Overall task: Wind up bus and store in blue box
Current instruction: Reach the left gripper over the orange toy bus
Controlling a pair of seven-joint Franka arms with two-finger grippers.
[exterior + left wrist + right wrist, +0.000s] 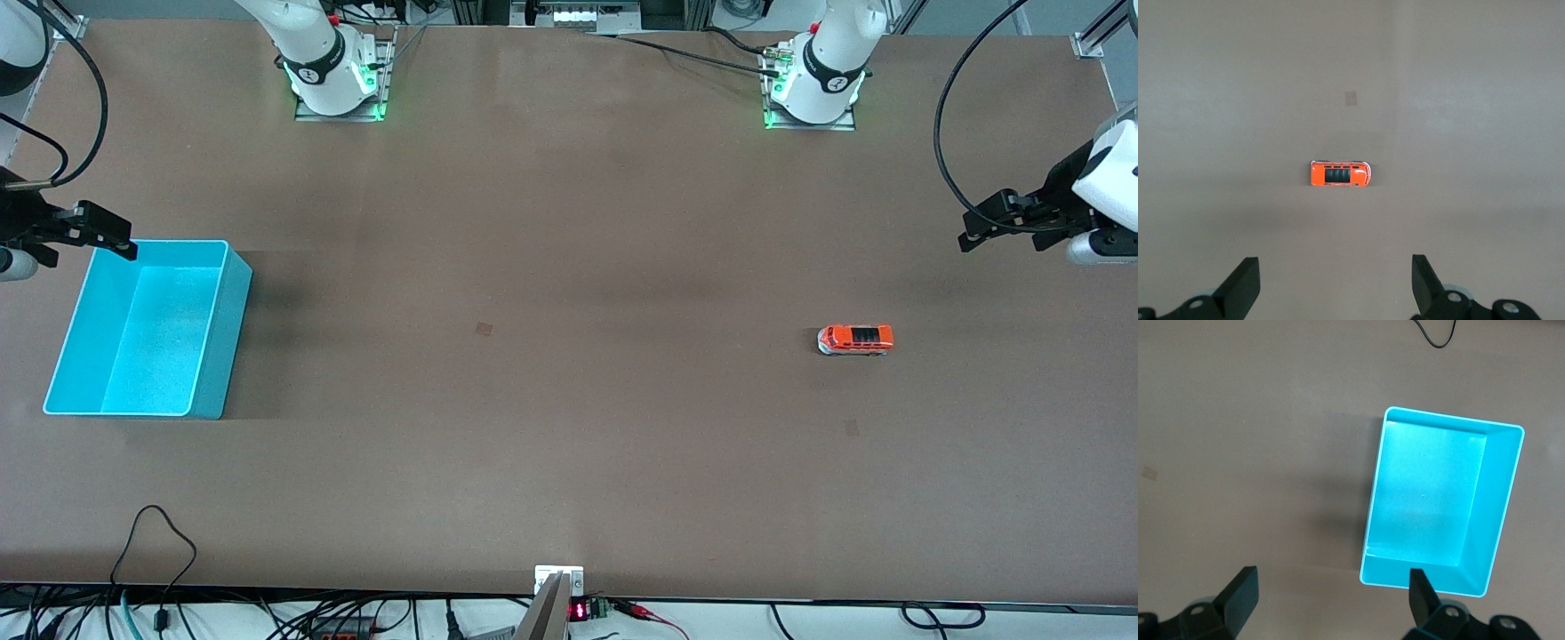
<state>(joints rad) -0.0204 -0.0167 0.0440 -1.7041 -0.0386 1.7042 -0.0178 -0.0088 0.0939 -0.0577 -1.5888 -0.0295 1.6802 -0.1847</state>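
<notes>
We are seeing the bus sitting upright on the tabletop toward the left arm's end, nearer the front camera than both tools. We are holding the left tool up in the air over the tabletop near the bus, its fingers spread wide and gripping nothing. We are hanging the right tool above the blue box's rim at the right arm's end, fingers likewise wide apart and empty. The box is lying well apart from the bus.
</notes>
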